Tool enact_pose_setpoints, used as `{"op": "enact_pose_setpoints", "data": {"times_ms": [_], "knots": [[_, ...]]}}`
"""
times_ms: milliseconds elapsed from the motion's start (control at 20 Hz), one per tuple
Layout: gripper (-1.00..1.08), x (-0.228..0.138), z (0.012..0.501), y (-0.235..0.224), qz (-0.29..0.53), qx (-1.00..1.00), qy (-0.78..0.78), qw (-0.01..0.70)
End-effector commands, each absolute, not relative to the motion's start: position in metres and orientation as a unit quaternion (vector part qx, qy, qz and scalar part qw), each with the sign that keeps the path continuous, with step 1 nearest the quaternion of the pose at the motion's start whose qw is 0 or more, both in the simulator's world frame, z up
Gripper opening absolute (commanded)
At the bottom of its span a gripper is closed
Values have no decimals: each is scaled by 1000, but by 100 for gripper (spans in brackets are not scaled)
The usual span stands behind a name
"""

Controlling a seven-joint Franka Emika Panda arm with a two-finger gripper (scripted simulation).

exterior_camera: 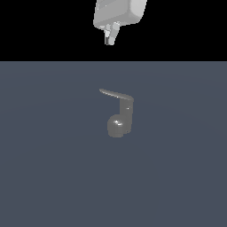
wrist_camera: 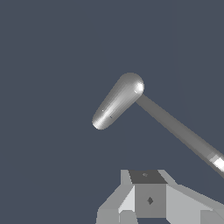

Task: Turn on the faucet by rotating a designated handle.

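The faucet (exterior_camera: 120, 120) is a small glossy grey fixture standing on the flat grey-blue floor (exterior_camera: 53, 168), with a rounded base and a short upright column. Its handle (exterior_camera: 114, 93) is a thin lever reaching from the column's top toward the exterior view's left. My gripper (exterior_camera: 110, 39) hangs well above the faucet, apart from it, fingers together and holding nothing. In the wrist view the faucet's rounded body (wrist_camera: 117, 102) lies ahead, the handle (wrist_camera: 179, 131) runs off it as a long thin bar, and my gripper (wrist_camera: 148, 192) shows shut at the picture's edge.
Only the plain grey-blue floor (wrist_camera: 52, 65) surrounds the faucet. Behind it the exterior view is black background.
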State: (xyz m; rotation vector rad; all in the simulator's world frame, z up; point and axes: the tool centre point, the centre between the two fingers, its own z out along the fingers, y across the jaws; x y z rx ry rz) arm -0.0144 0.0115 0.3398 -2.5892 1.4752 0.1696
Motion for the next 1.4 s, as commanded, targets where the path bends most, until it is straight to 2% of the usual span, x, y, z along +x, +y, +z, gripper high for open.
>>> {"op": "enact_pose_setpoints", "data": {"times_ms": [0, 750, 1350], "knots": [[-100, -2, 324, 13, 58, -846, 525, 73], [-100, 59, 226, 21, 36, -718, 694, 25], [-100, 83, 179, 23, 5, -649, 761, 2]]}}
